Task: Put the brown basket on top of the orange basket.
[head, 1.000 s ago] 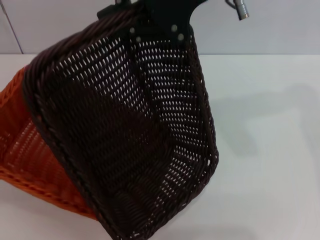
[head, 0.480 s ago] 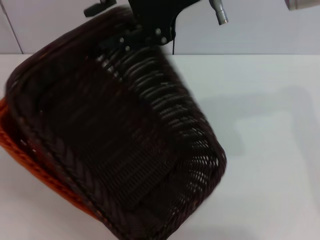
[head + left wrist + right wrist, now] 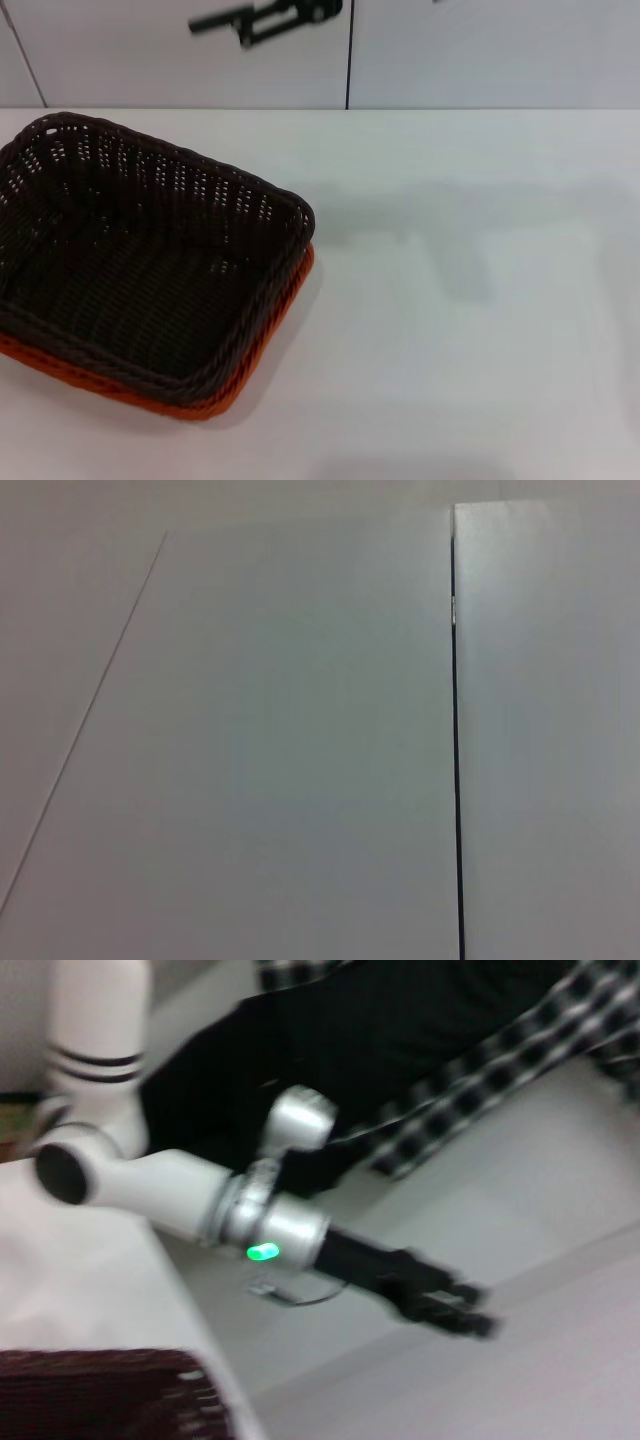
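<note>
Already nested, from the head: brown basket (image 3: pixel 140 260) seated inside orange basket (image 3: pixel 265 345), only an orange rim showing beneath. Left gripper (image 3: pixel 262 17) raised above, holding nothing, finger spread unclear. Left wrist: blank wall only. Right wrist: left gripper (image 3: pixel 445 1300) aloft, empty; right gripper unseen.
</note>
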### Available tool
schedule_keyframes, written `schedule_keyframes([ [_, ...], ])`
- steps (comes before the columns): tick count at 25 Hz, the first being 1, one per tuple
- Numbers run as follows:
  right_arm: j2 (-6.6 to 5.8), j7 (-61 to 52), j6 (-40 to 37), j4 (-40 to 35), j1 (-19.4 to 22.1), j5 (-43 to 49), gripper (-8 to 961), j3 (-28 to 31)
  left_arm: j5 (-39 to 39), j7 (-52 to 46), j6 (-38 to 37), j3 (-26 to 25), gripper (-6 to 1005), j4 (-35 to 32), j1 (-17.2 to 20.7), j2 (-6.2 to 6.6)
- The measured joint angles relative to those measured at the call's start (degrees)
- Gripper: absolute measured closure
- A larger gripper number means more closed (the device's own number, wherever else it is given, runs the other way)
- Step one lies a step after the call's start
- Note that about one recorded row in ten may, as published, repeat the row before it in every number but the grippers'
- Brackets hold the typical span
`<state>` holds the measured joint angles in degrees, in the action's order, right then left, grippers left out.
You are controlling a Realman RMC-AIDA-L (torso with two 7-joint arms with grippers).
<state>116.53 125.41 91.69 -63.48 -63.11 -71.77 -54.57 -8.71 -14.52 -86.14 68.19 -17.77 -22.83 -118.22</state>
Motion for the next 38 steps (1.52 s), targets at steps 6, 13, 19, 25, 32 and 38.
schedule_keyframes([
  [6,0.62,4.1,-5.1,0.1,7.8,-12.3,231,7.8,-0.7,0.2,-0.2,-1.0,356,0.0,0.0,0.05],
  [13,2.24,14.4,-17.2,12.6,25.2,-39.3,232,12.1,-1.3,0.0,-1.1,-1.9,357,0.1,1.6,-0.13],
  [19,2.23,26.0,-19.4,31.6,27.4,-49.7,232,19.6,-1.3,-0.7,-4.8,-1.4,357,4.3,2.7,-0.38],
  [25,2.12,30.3,-24.4,43.7,26.9,-54.6,233,27.7,-0.9,-3.5,-7.1,-1.3,358,9.4,2.9,-0.43],
  [32,2.23,32.9,-27.7,47.9,25.6,-59.8,235,28.2,-0.9,-5.8,-6.8,-1.3,359,11.0,3.2,-0.39],
  [38,2.37,36.8,-29.5,52.8,21.8,-63.0,237,28.3,-1.2,-6.0,-3.4,-1.8,359,11.1,3.7,-0.11],
])
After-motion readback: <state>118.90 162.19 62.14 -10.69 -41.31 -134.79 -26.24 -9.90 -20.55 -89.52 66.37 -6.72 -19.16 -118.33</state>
